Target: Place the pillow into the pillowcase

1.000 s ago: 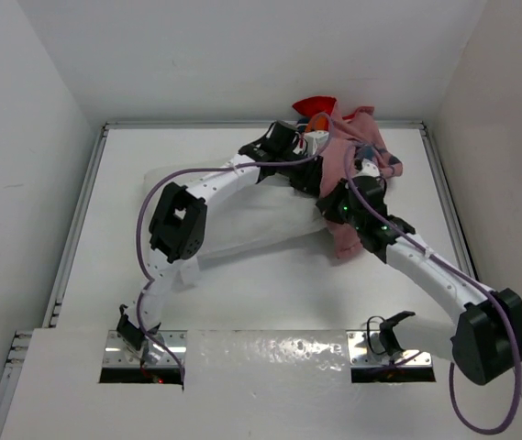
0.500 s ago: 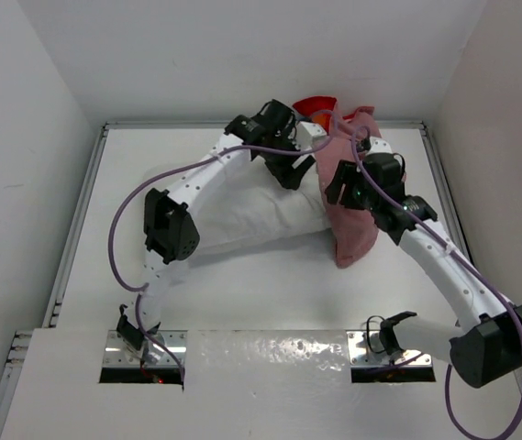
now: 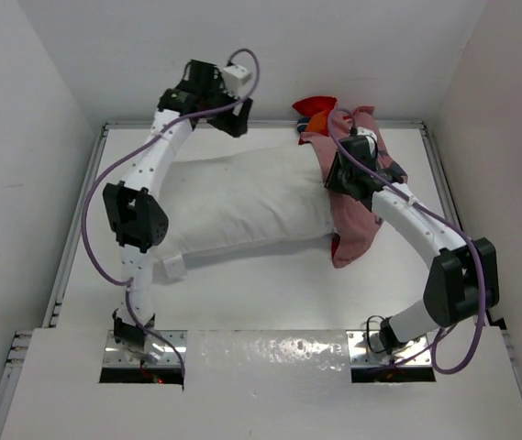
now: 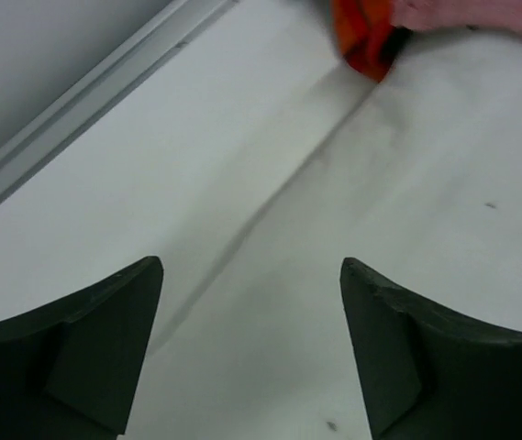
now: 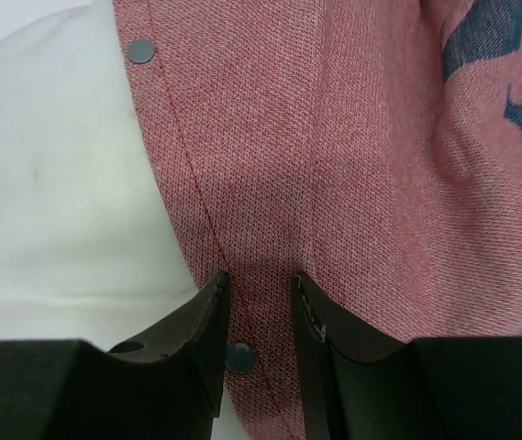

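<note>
Pink pillowcase [image 5: 352,165] hem, between narrow right gripper [image 5: 259,307] jaws (hold unconfirmed), was judged best drawn evenly along the pillow [image 3: 242,202], left gripper [image 4: 251,353] seen wide open.

The pillow [image 3: 242,206] fills the middle of the table [image 3: 270,293]. Bare strips run along its near and far edges. The bunched pillowcase [image 3: 348,240] and right arm [image 3: 416,225] crowd the far right corner.

White pillow [image 3: 242,206] flat, right end under bunched pink pillowcase [image 3: 357,234]
</note>
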